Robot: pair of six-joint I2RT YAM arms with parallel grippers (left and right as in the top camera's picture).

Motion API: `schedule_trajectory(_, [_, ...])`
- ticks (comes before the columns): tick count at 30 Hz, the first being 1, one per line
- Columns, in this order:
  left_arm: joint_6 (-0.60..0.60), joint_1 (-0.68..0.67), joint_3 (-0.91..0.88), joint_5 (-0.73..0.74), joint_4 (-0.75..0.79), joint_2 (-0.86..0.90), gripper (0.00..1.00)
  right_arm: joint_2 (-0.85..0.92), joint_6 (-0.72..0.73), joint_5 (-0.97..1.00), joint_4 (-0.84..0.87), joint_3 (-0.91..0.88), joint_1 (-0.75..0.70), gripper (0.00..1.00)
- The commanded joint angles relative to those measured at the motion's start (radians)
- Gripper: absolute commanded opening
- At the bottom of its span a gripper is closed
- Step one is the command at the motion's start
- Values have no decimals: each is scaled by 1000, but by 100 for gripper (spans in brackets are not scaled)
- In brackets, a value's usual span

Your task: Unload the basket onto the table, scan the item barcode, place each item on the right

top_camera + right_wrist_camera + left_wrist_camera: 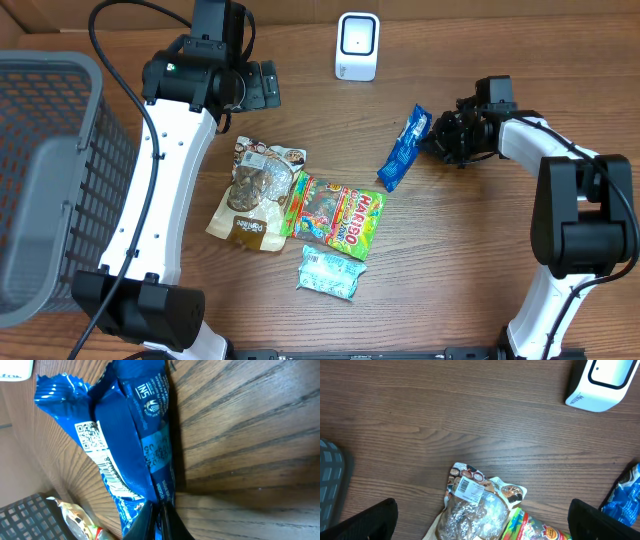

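Observation:
The item, a blue snack packet [403,152], lies at the right of the wooden table. Close up, the blue packet [127,435] shows a white code patch [88,435] on its upper left side. My right gripper [438,136] is shut on the packet's edge, and its dark fingers pinch the blue film at my right gripper [159,510]. The white scanner [357,46] stands at the back, and the scanner [600,382] also shows in the left wrist view. My left gripper [262,86] hangs open with nothing held; my left gripper [481,505] is above a brown snack bag.
A brown snack bag [255,190], a green gummy bag [338,215] and a pale green packet [330,272] lie mid-table. A grey mesh basket [50,180] fills the left side. The brown bag [480,510] carries a white barcode label.

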Motion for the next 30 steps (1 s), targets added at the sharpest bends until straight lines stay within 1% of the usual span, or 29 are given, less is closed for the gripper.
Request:
schedule_trajectory(1, [23,4,16,-5,0,-15,100,26,-49,21,-20,20,-6,4])
schedule_trajectory(6, [23,4,16,-6,0,-15,100,2,-166,42,-125,88,-5,4])
schedule_trajectory(14, [23,4,16,-6,0,-15,100,-64,-271,271,-385,241,6,4])
schedule_trajectory(19, [23,4,16,-6,0,-15,100,-86,-370,394,-531,336,23,4])
schedule_trajectory(21, [23,4,16,-6,0,-15,100,-86,-409,450,-566,355,35,4])
schedule_trajectory(24, [23,4,16,-6,0,-15,100,-85,-426,561,-578,354,57,4])
schedule_trajectory(26, [23,4,16,-6,0,-15,100,-85,-439,590,-578,353,68,4])
schedule_trajectory(27, [23,4,16,-5,0,-15,99,-85,-434,590,-577,353,68,9])
schedule_trajectory(28, [23,4,16,-6,0,-15,100,-85,-404,586,-577,353,68,20])
schedule_trajectory(30, [23,4,16,-6,0,-15,100,-85,-286,560,-584,352,49,47])
